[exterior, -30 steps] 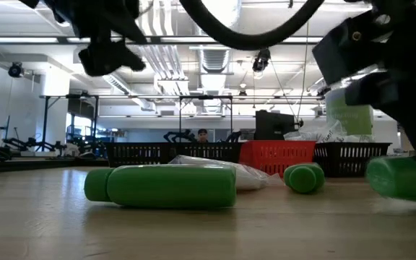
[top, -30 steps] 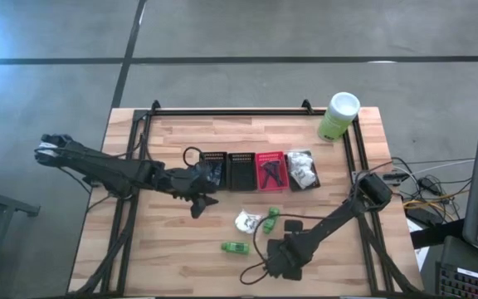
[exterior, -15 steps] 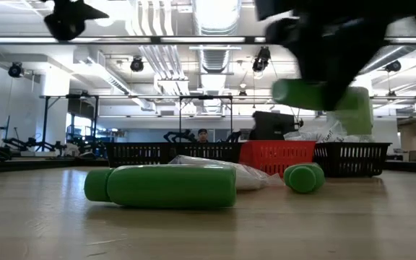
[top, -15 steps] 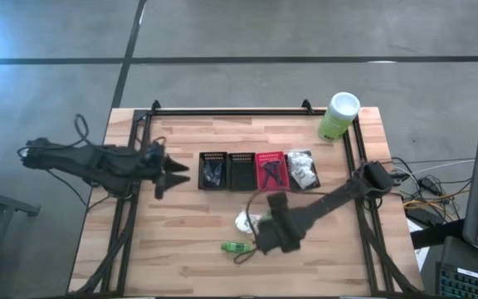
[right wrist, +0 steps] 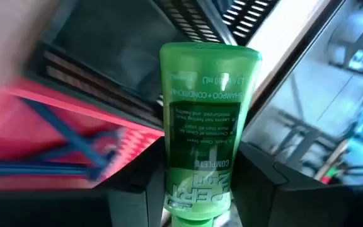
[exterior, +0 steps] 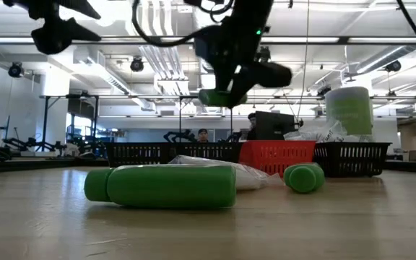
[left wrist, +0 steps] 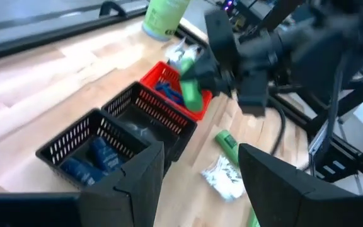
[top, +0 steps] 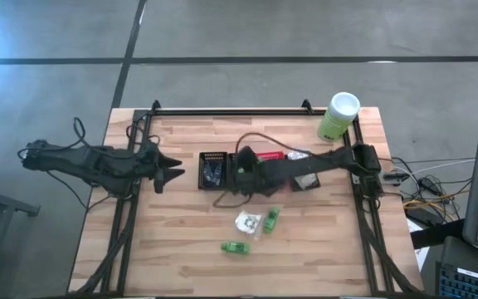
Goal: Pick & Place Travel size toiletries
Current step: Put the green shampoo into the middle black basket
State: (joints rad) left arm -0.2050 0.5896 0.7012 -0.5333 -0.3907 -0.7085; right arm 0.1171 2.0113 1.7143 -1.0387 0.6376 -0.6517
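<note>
Right arm stretched across basket row [top: 260,170], right end effector [top: 245,169] raised over middle black basket [top: 241,170], clamped on green bottle [right wrist: 205,126] (label readable). Left end effector [top: 166,170] half open, hovering left of row. Two bottles [top: 270,220] [top: 236,247], white packet [top: 247,222] on open counter [top: 181,241] in front of row.
</note>
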